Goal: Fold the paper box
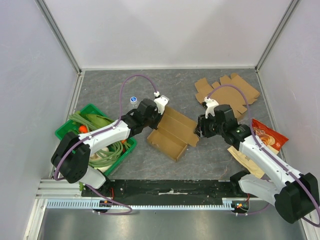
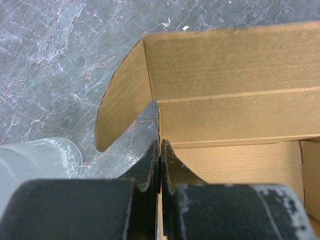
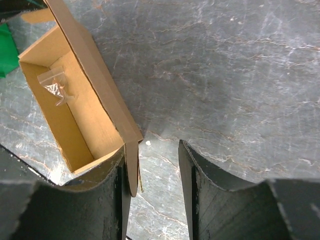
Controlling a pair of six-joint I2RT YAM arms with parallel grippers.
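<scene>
The brown paper box (image 1: pixel 172 132) lies open at the table's middle, its walls partly raised. My left gripper (image 1: pixel 159 118) is at the box's back left corner, shut on the thin edge of a side wall (image 2: pixel 160 145); a rounded flap (image 2: pixel 122 100) sticks out to the left of it. My right gripper (image 1: pixel 200 127) is at the box's right corner and stands open (image 3: pixel 152 150). A small end flap (image 3: pixel 131 165) of the box (image 3: pixel 85 105) rests against its left finger, inside the gap. A small clear plastic bag (image 3: pixel 55 85) lies inside the box.
A green basket (image 1: pixel 65 131) of green stalks stands at the left. A small clear bottle (image 1: pixel 133 100) stands behind the left gripper. Flat cardboard blanks (image 1: pixel 227 92) lie at the back right, an orange snack bag (image 1: pixel 267 135) and a brown paper bag (image 1: pixel 245 159) at the right.
</scene>
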